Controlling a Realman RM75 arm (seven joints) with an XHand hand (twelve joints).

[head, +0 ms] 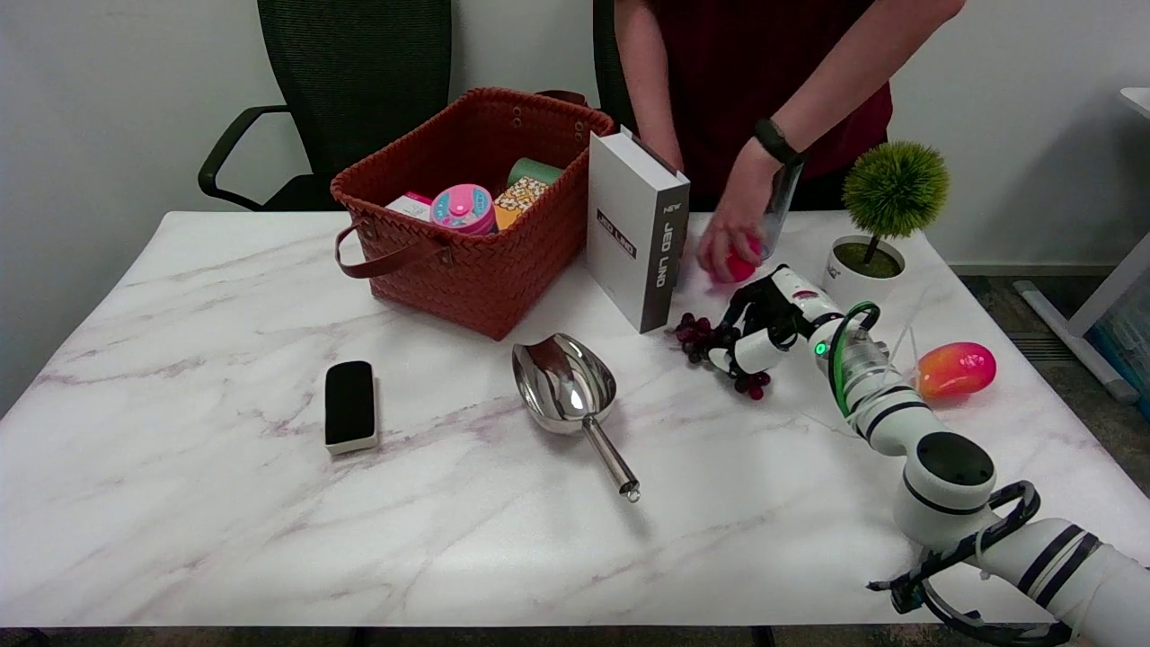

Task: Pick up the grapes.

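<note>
Dark grapes [710, 346] on the marble tabletop [225, 503], just right of the upright white box [636, 229]. Right robot hand [759, 328] over the bunch, fingers curled around it; firm clamp or mere touch, cannot tell. Person's hand [732, 235] on a pink ball [740, 266] behind.

1. The grapes [703, 335] form a small bunch of dark purple, nearly black, round berries.
2. The bunch lies on the white marble-pattern table [269, 503], right of centre, just beside the lower right corner of the upright white box [636, 226].
3. The bunch extends from the box corner toward the near right; a few berries show separately at its near end.
4. The middle of the bunch is hidden by the right hand [762, 325], which rests over it; a grip cannot be confirmed.
</note>
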